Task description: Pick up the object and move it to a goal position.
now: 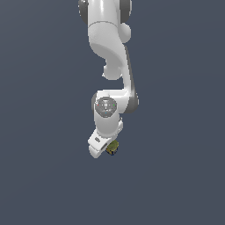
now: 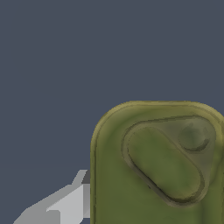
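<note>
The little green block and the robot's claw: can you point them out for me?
green block (image 2: 153, 166), wrist view, on its olive top face with the raised oval.
green block (image 1: 113, 148), exterior view, on its visible side.
claw (image 1: 105, 150), exterior view, at its white tip beside the block.

In the exterior view the white arm (image 1: 110, 57) runs off the picture's upper edge, so its base is out of sight. The gripper (image 1: 105, 148) covers most of the object (image 1: 113, 148), and its fingertips are too small to make out. In the wrist view the object (image 2: 162, 166) is cut by two picture edges; one grey finger (image 2: 65, 205) shows only partly.
</note>
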Controlling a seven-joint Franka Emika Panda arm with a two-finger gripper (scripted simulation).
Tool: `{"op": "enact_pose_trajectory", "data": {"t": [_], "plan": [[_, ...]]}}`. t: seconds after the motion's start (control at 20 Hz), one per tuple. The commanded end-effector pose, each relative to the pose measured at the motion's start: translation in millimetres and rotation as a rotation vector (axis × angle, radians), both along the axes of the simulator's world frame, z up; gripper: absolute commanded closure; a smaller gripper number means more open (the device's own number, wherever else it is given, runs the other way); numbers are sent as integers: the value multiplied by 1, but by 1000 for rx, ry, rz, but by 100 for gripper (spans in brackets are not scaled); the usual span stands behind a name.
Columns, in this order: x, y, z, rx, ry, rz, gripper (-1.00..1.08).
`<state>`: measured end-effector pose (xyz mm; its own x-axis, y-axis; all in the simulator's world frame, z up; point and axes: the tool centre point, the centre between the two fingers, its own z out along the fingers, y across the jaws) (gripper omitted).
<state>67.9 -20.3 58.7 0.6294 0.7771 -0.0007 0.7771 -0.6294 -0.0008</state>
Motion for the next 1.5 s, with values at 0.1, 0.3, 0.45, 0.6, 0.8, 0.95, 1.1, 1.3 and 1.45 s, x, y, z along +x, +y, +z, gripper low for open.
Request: {"op": "enact_pose_trajectory", "data": {"t": [0.1,0.3,0.45,0.6,0.8,0.95,1.1,1.3,1.45], "plan": [[-2,-1,2,0,0,0,108],[-8,-3,9,0,0,0,108],[-15,-6,18,0,0,0,108],[-25,-9,30,-1,0,0,108],[-42,-15,50,-1,0,0,108],[-58,-21,70,-1,0,0,108],[-75,-27,90,-1,0,0,108],[-97,-35,118,-2,0,0,108],[-113,-42,139,-1,-1,-1,108]]}}
